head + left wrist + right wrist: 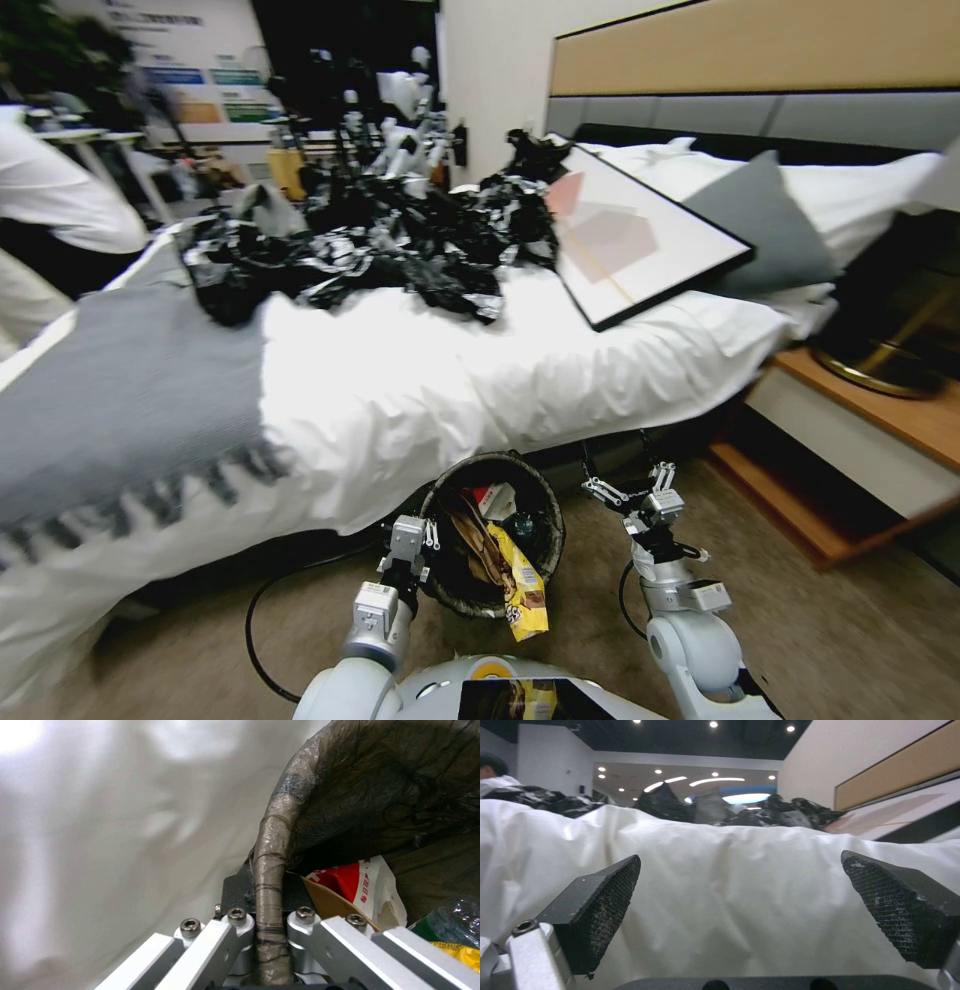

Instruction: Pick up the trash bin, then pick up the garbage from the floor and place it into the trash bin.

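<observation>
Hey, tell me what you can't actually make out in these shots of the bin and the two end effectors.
- Trash bin outer wall: head view, hidden by its liner and the left end effector.
- Lower trash under the yellow wrapper: head view, covered.
- Floor under the bed: head view, dark.
- Floor below the open right end effector: right wrist view, blocked by bedding.

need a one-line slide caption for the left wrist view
Left end effector clamped on the bag-lined rim of the round trash bin, red-and-white wrapper inside.
</observation>
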